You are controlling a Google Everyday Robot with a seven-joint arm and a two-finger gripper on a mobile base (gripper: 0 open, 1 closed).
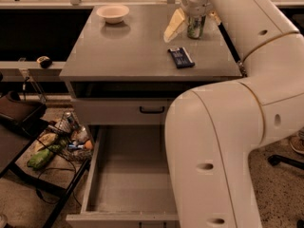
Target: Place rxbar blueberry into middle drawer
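The rxbar blueberry (181, 57), a dark blue flat bar, lies on the cabinet top (128, 51) right of centre, with nothing holding it. My gripper (194, 22) hangs over the back right of the top, a little beyond the bar. Its pale yellow fingers (173, 26) are spread open. A green-and-white can (195, 27) shows between them. The middle drawer (130, 172) is pulled out low in front, and its grey floor is bare. My arm covers its right part.
A white bowl (113, 13) sits at the back left of the cabinet top. A shut drawer front with a black loop handle (152, 110) lies above the open drawer. A low cart with clutter (57, 144) stands at the left. My white arm (228, 141) fills the right side.
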